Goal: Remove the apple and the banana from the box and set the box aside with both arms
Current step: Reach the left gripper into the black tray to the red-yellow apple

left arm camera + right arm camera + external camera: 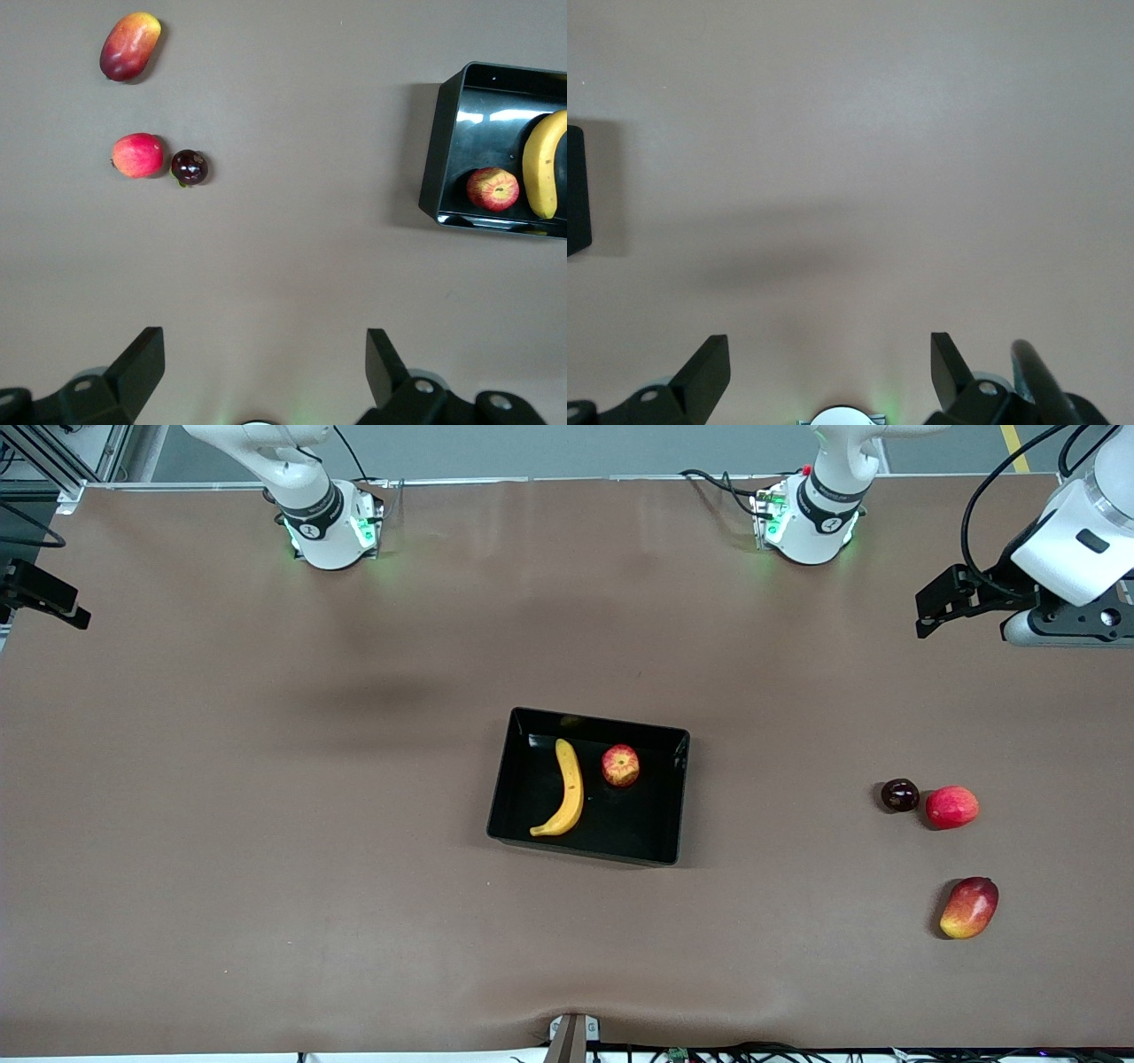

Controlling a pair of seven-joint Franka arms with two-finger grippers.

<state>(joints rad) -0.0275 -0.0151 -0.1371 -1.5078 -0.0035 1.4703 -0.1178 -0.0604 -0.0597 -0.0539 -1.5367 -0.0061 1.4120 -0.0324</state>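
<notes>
The black box [642,828] stands in the middle of the table. The yellow banana [570,790] and the small red apple [620,766] lie inside it, side by side and apart. The left wrist view also shows the box [434,150], the banana [542,164] and the apple [493,189]. My left gripper [266,350] is open and empty, high over bare table near its arm's base. Its wrist [1076,545] shows at the left arm's end of the table. My right gripper [830,354] is open and empty over bare table. One side of the box [574,190] shows in the right wrist view.
Three loose fruits lie toward the left arm's end: a dark purple round fruit [899,794], touching or nearly touching a red fruit [951,807], and a red-yellow mango [969,907] nearer the front camera. They also show in the left wrist view: the dark fruit [189,166], the red fruit [137,155] and the mango [130,46].
</notes>
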